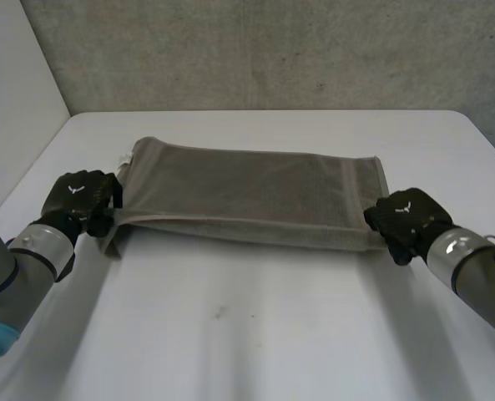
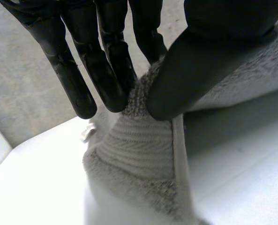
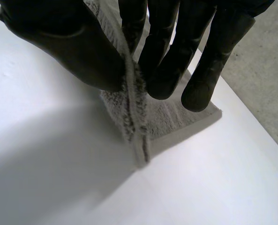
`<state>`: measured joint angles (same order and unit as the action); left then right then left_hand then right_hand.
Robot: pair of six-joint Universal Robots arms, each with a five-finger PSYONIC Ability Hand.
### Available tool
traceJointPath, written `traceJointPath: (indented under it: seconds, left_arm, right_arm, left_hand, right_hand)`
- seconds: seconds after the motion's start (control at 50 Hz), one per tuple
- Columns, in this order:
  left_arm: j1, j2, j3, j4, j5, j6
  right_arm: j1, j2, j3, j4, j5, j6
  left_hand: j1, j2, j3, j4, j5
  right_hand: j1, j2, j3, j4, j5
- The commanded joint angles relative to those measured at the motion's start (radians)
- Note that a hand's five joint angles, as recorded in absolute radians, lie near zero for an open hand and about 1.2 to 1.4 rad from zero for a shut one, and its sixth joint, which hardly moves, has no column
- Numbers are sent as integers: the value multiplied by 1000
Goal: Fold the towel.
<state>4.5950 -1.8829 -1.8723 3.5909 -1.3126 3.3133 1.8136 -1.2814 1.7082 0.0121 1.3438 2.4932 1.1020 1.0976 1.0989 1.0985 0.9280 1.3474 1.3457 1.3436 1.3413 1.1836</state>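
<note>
Head view: towel (image 1: 255, 196) stretched between left hand (image 1: 80, 200) and right hand (image 1: 406, 219).

no legible text, no labels

The head view's edge cuts off left arm (image 1: 13, 271) and right arm (image 1: 481, 280); the towel's (image 1: 255, 196) tag (image 1: 125, 159) is illegible.

The towel (image 1: 247, 196) is grey terry cloth with a fuzzy, matt pile. A flat, ribbed woven band (image 2: 139, 145) runs near its end, and the nap along its edge is rougher. The desk (image 1: 255, 334) is white and smooth, with a faint sheen. The left robot hand (image 1: 82, 199) and right robot hand (image 1: 406, 219) are black, and their fingers (image 3: 162, 70) look smooth, hard and dully glossy. The wall (image 1: 272, 50) behind is grey, rough and speckled like concrete.
</note>
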Motion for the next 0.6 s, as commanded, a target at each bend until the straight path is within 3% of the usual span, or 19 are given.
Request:
traceJointPath:
  seconds: [0.02, 0.04, 0.18, 0.26, 0.44, 0.6]
  left_arm:
    - [-13, 8, -41, 2, 56, 2]
    - [-15, 5, -47, 0, 56, 9]
    - [-27, 16, -82, -3, 59, 81]
    - [-89, 19, -113, -1, 52, 121]
    - [-137, 24, -160, 17, 55, 192]
    - [-131, 8, -157, 26, 29, 273]
  right_arm:
    - [-28, -67, 143, -96, -46, 35]
    - [-31, -75, 171, -127, -48, 45]
    - [-51, -79, 211, -181, -51, 53]
    - [-54, -79, 212, -184, -51, 53]
    - [-80, -78, 212, -190, -51, 55]
    - [-103, -76, 211, -190, -55, 55]
  left_hand:
    - [-304, -300, -301, -301, -305]
    - [-450, -445, -446, -446, -450]
    - [-639, -635, -636, -635, -639]
    - [-812, -807, -809, -808, -812]
    - [-836, -831, -833, -832, -836]
    - [-824, -820, -821, -820, -824]
  right_hand:
    - [49, 51, 53, 55, 38]
    - [49, 51, 53, 55, 38]
    - [49, 51, 53, 55, 38]
    - [49, 51, 53, 55, 38]
    - [49, 51, 53, 55, 38]
    - [49, 51, 53, 55, 38]
